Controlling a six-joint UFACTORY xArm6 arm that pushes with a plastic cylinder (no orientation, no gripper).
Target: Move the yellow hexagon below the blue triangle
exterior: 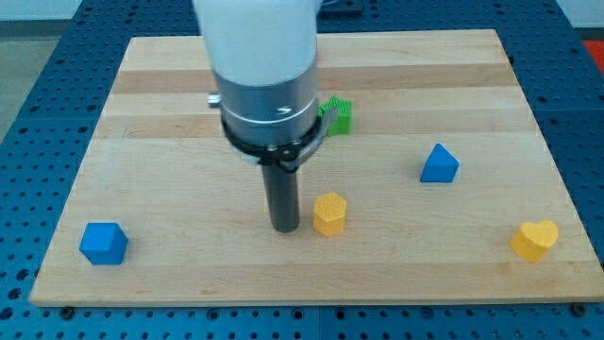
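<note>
The yellow hexagon (pixel 329 213) sits on the wooden board (pixel 170 142) a little below the view's middle. The blue triangle (pixel 439 163) stands to its upper right, well apart from it. My tip (pixel 286 228) rests on the board just to the view's left of the yellow hexagon, close to it with a small gap or light touch. The arm's white and grey body rises above the tip and covers part of the board's upper middle.
A green block (pixel 338 114) is partly hidden behind the arm near the upper middle. A blue cube (pixel 103 243) sits at the lower left. A yellow heart (pixel 535 239) sits at the lower right near the board's edge.
</note>
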